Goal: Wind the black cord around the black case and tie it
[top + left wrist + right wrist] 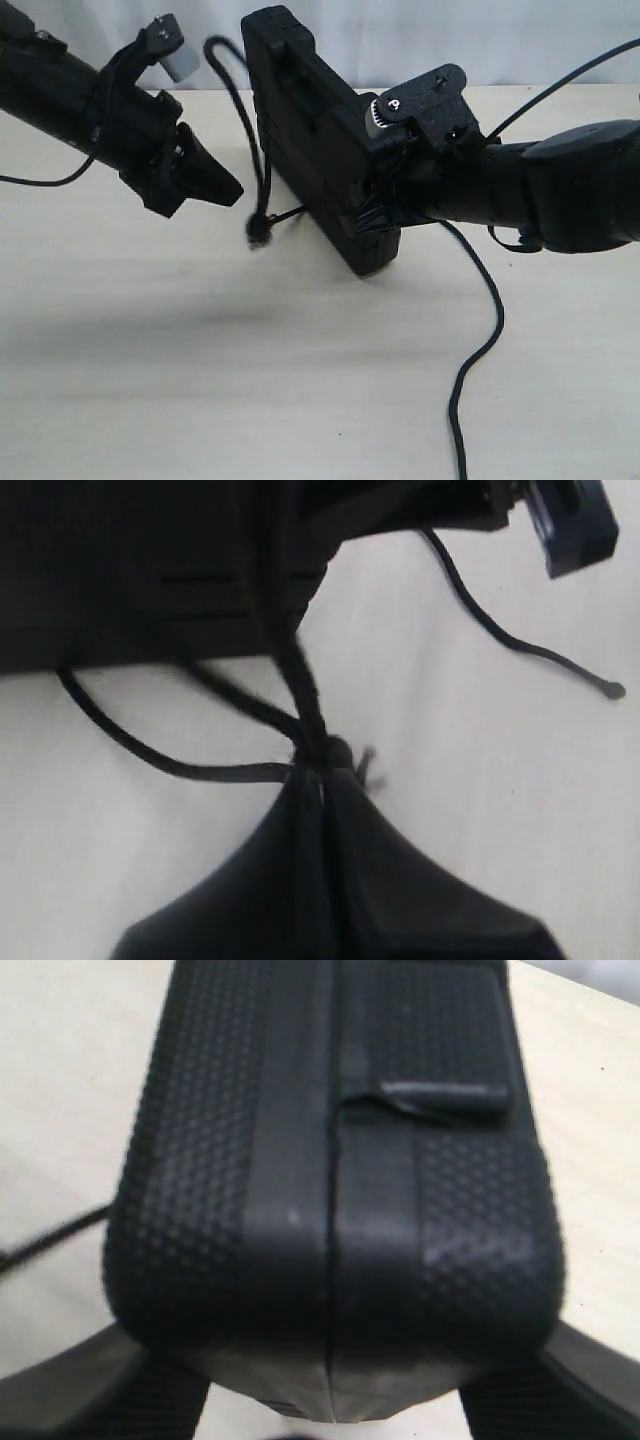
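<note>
The black case [315,130] is lifted off the table and tilted, with my right gripper [385,200] shut on its lower end. In the right wrist view the case's pebbled edge [330,1160] fills the frame, a finger on each side of it. The black cord [258,150] loops in the air left of the case and hangs down to a frayed knot [258,233]. My left gripper [236,192] is shut, just left of the hanging cord. In the left wrist view the knot [340,752] sits right at the left gripper [322,772]. Whether the cord is pinched is unclear.
A long free length of cord [487,330] trails from the case down over the pale table [200,380]. Its knobbed tip [612,690] lies on the table. A glossy robot cable [560,80] arcs above the right arm.
</note>
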You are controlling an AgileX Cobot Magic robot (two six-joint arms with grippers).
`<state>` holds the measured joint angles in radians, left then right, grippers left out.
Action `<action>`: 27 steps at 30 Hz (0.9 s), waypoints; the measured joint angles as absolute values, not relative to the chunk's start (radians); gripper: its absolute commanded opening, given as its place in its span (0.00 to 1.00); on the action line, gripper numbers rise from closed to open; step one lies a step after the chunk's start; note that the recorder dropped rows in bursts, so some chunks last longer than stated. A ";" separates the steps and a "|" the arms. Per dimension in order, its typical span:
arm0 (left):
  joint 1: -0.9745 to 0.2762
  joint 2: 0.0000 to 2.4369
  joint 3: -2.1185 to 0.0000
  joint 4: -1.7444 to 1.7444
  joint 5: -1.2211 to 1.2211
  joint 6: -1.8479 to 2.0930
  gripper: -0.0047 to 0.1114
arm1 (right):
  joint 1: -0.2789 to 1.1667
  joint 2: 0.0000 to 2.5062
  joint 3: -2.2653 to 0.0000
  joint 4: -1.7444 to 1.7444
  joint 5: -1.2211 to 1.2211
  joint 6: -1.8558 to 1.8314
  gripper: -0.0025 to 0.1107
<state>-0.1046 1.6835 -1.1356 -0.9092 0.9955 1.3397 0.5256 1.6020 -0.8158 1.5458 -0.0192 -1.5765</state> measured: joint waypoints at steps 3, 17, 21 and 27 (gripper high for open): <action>-0.105 1.684 -1.163 -0.864 1.002 1.246 0.04 | 0.526 1.602 -0.816 1.547 -0.019 -1.576 0.06; -0.105 1.743 -1.217 -0.724 0.988 0.921 0.04 | 0.526 1.602 -0.816 1.551 -0.019 -1.578 0.06; -0.105 1.743 -1.217 -0.689 0.944 0.681 0.04 | 0.526 1.602 -0.816 1.551 -0.019 -1.578 0.06; -0.105 1.743 -1.217 -0.685 0.952 0.564 0.04 | 0.526 1.603 -0.829 1.551 -0.019 -1.578 0.06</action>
